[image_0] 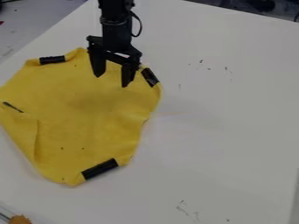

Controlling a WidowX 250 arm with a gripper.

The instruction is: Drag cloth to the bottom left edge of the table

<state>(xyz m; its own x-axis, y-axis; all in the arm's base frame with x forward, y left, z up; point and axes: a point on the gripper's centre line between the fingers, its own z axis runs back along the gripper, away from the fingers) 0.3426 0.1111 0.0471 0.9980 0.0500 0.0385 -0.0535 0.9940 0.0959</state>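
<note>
A: Where's the gripper [111,80]?

B: Hanging down over the upper part of the cloth [85,118], on the end of the black arm [116,26].

A: How does it stand?

B: Wide. Its two fingers [97,64] are well apart, with yellow showing between them. I can't tell whether the tips touch the cloth.

A: And the cloth, how does it lie?

B: Spread on the white table [227,127], mostly below the gripper in the view and out to its left, as far as the left edge of the view. A smaller part sticks out to the right of the gripper. There's a fold well below the gripper, to the left.

A: Any black strips on it?

B: Yes. The left strip [52,60] is near the gripper, along the upper rim. The right strip [150,77] is just beside the gripper, set at a slant. The low strip [100,169] is well below it, slanted too. A thin dark strip [13,107] lies off to the left, lower than the gripper.

A: Anything else?

B: Small marks [201,61] on the table, right of the gripper. Far below it, to the left, there's an orange thing [19,219], cut off by the view's edge.
</note>
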